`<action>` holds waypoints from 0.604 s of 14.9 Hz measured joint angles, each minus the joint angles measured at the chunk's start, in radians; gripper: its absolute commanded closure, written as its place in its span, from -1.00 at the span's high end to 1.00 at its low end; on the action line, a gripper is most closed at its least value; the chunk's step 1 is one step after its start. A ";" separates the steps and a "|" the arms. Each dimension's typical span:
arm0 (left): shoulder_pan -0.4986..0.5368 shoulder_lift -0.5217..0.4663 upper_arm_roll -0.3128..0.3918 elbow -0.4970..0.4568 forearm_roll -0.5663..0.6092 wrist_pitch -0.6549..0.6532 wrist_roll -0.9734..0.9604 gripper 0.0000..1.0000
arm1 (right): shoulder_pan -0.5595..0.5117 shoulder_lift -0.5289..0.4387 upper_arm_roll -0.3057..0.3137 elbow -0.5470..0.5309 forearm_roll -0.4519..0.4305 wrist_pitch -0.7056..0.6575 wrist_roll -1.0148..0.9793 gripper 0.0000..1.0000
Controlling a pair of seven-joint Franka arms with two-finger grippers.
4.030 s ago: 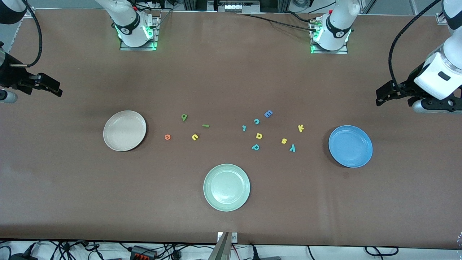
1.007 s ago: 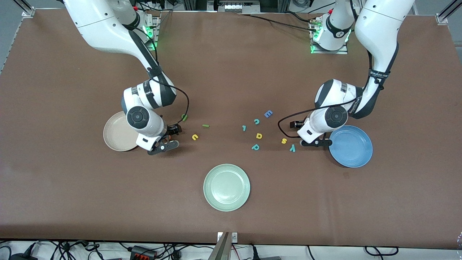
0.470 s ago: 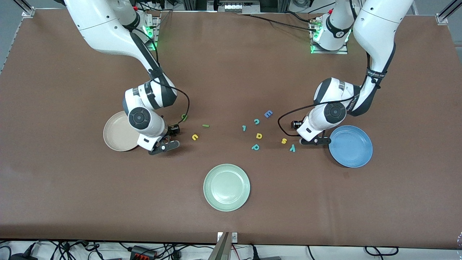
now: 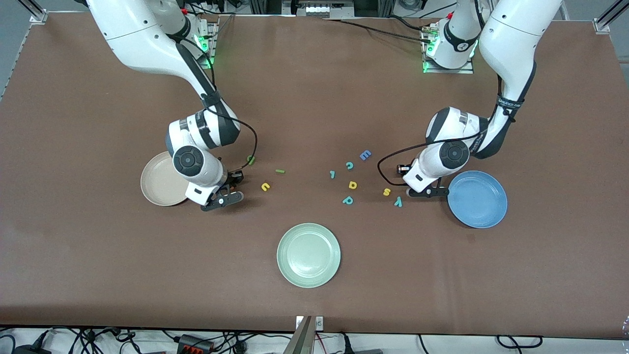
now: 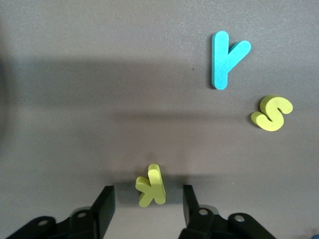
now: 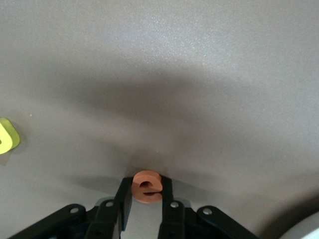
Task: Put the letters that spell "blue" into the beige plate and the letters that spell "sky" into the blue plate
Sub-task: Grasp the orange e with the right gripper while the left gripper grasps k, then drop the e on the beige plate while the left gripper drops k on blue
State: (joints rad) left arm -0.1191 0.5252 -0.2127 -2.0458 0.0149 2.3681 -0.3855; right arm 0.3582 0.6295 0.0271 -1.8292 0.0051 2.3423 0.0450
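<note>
My right gripper (image 4: 230, 188) is down at the table beside the beige plate (image 4: 149, 184), shut on the orange e (image 6: 147, 186), which both fingers touch. The green b (image 4: 250, 160), dark green l (image 4: 280, 171) and yellow u (image 4: 265, 186) lie nearby toward the table's middle. My left gripper (image 4: 415, 181) is down beside the blue plate (image 4: 477, 199), open, with the yellow k (image 5: 151, 185) between its fingers and a gap on each side. The yellow s (image 4: 386, 191) and teal y (image 4: 398, 201) lie close by. The arms hide the e and k in the front view.
A pale green plate (image 4: 308, 254) sits nearest the front camera, mid-table. Between the two letter groups lie a blue E (image 4: 365, 155), teal c (image 4: 349, 165), small teal letter (image 4: 332, 174), yellow round letter (image 4: 353, 185) and teal p (image 4: 348, 200).
Both arms came in from the table's ends and lowered over the letters. Over the last second their fingers have drawn inward, the right pair onto the e.
</note>
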 measured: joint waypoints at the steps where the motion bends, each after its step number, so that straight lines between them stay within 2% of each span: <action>1: 0.000 0.000 0.000 0.000 0.000 0.002 0.000 -0.45 | -0.001 -0.002 -0.002 0.001 0.000 0.001 0.001 -0.98; 5: 0.000 0.001 0.000 0.000 0.000 0.002 0.000 -0.75 | -0.064 -0.092 -0.017 0.013 0.001 -0.104 0.005 -0.98; 9: 0.000 0.000 0.001 0.004 0.000 -0.007 0.000 -0.75 | -0.170 -0.201 -0.019 -0.014 0.001 -0.265 0.000 -0.98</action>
State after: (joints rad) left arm -0.1187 0.5249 -0.2118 -2.0419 0.0153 2.3612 -0.3855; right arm 0.1880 0.4287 0.0077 -1.8429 0.0059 2.0776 0.0452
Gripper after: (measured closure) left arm 0.758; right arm 0.718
